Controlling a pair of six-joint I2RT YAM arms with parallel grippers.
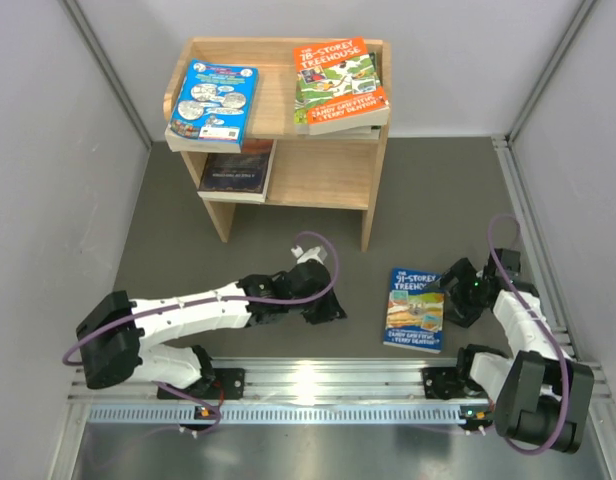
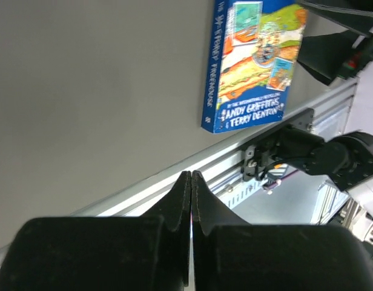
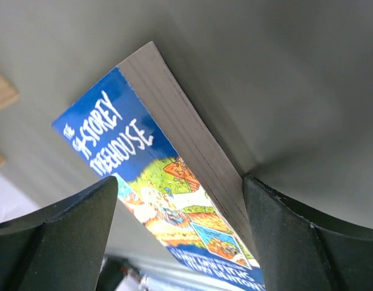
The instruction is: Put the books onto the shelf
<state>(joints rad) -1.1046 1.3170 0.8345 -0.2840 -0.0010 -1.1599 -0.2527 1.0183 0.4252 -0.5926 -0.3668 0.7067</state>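
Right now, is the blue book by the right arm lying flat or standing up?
Lying flat: the blue book rests on the grey table, front cover facing up.

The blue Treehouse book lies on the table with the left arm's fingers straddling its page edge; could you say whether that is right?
No: the right arm's fingers straddle the blue Treehouse book's page edge, as the right wrist view shows. The left arm's fingers are shut, apart from it.

Light: bright, even, from above.
Shadows: soft, under the shelf (image 1: 276,100) and beside the book (image 3: 132,139).
Focus: right wrist fingers (image 3: 59,236) blurred; overhead view sharp.
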